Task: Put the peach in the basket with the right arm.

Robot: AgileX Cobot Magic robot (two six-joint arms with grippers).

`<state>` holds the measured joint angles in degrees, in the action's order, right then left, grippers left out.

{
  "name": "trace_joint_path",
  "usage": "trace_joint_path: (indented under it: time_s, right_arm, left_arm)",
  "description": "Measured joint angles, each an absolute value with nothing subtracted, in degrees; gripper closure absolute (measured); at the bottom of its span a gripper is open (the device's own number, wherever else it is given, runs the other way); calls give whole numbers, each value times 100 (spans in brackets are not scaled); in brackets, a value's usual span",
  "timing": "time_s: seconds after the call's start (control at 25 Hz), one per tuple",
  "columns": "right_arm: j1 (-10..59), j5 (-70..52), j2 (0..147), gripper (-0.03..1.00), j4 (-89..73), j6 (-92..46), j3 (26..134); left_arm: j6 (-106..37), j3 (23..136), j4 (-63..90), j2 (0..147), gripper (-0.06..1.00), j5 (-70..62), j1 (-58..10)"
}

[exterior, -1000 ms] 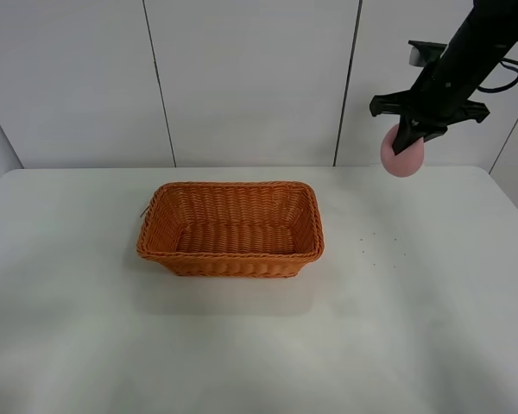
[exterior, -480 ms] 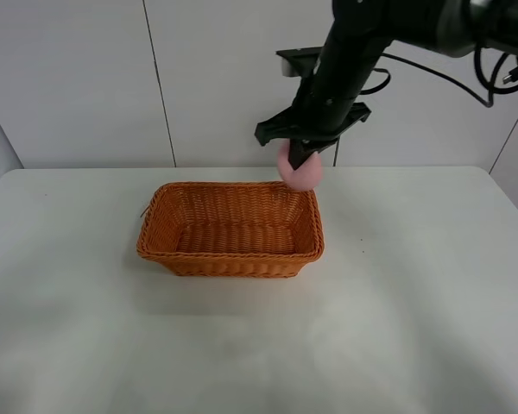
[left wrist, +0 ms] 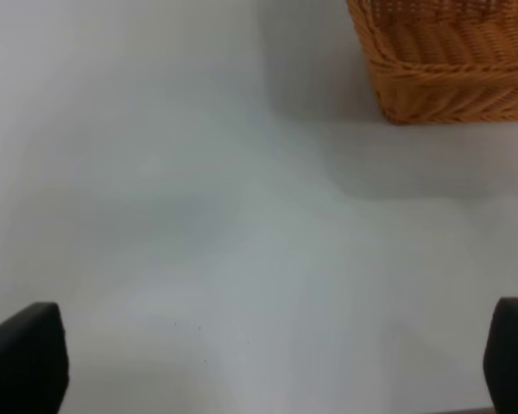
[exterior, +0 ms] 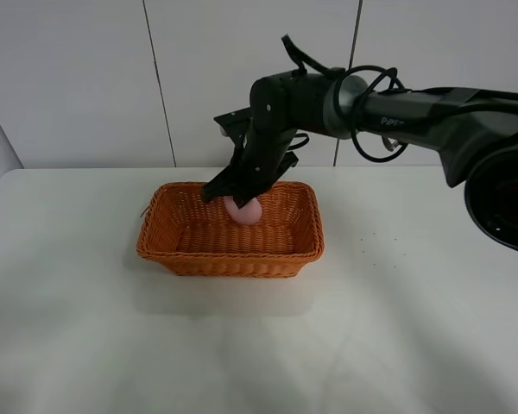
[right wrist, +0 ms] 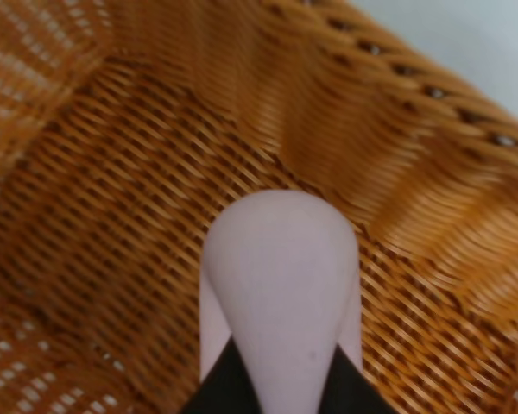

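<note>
I'm pinching the small pink peach [exterior: 245,212] in my black claw gripper [exterior: 239,201] inside the orange-brown wicker basket [exterior: 229,256]; releasing high risks bounce-out

The right arm [exterior: 345,99] sweeps in from the far right and dips, bringing the peach [exterior: 244,211] from high in front of the wall down inside the basket [exterior: 231,256], near its back side.
</note>
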<state>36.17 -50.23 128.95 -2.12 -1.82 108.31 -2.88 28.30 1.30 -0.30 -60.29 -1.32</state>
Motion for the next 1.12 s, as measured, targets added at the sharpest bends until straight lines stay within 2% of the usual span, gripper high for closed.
trace_joint_path:
  time_s: [0.12,0.24,0.36,0.44,0.52,0.68,0.88,1.12]
  right_arm:
    - [3617,-4986,13107,95,-212,-182,10831]
    - [3617,-4997,13179,84,-219,-182,10831]
    - [3617,-5110,13179,61,-223,-158,10831]
    - [3617,-5193,13179,40,-226,-153,10831]
    - [3617,-5343,13179,32,-272,-153,10912]
    - [3617,-5809,13179,28,-320,-153,11432]
    - [3617,-6760,13179,27,-335,-153,12637]
    - [3617,-6929,13054,27,-309,-52,13393]
  left_arm:
    - [-288,2830,130,-30,-4,-6029,-132]
    - [-288,2830,130,-30,-4,-6029,-132]
    - [-288,2830,130,-30,-4,-6029,-132]
    - [-288,2830,130,-30,-4,-6029,-132]
    - [-288,2830,130,-30,-4,-6029,-132]
    - [-288,2830,130,-30,-4,-6029,-132]
    - [-288,2830,130,-30,-4,-6029,-132]
    - [-288,2830,130,-30,-4,-6029,-132]
